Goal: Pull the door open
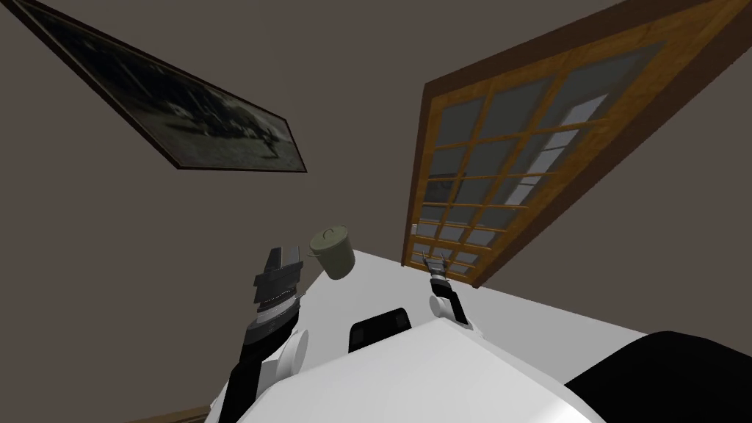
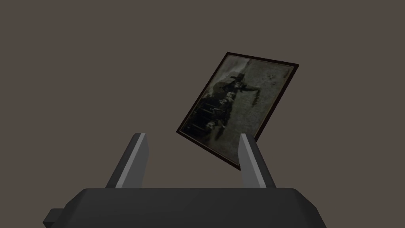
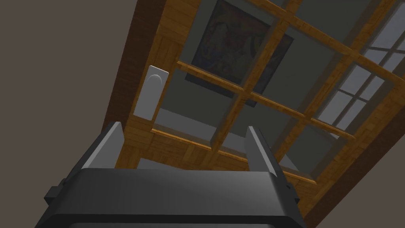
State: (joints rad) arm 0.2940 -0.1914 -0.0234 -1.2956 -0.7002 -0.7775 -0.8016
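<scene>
door (image 1: pixel 507 158) of wood and glass panes stands ahead to the right, grey handle plate (image 3: pixel 151 92) on its edge. right gripper (image 3: pixel 182 126) hovers near the plate, fingers apart, empty. left gripper (image 2: pixel 191 135) is raised, fingers also apart.

A flat, dull brown-grey wall (image 1: pixel 352 88) takes up most of the room in dim, even light. A dark-framed rectangular picture (image 1: pixel 183 121) with a murky black-and-grey scene hangs on it. Below, a plain pale grey floor (image 1: pixel 558 323) meets the wall. A small olive-green lidded pot (image 1: pixel 332 252) shows at that edge, and a black area (image 1: pixel 683 374) borders the floor.
</scene>
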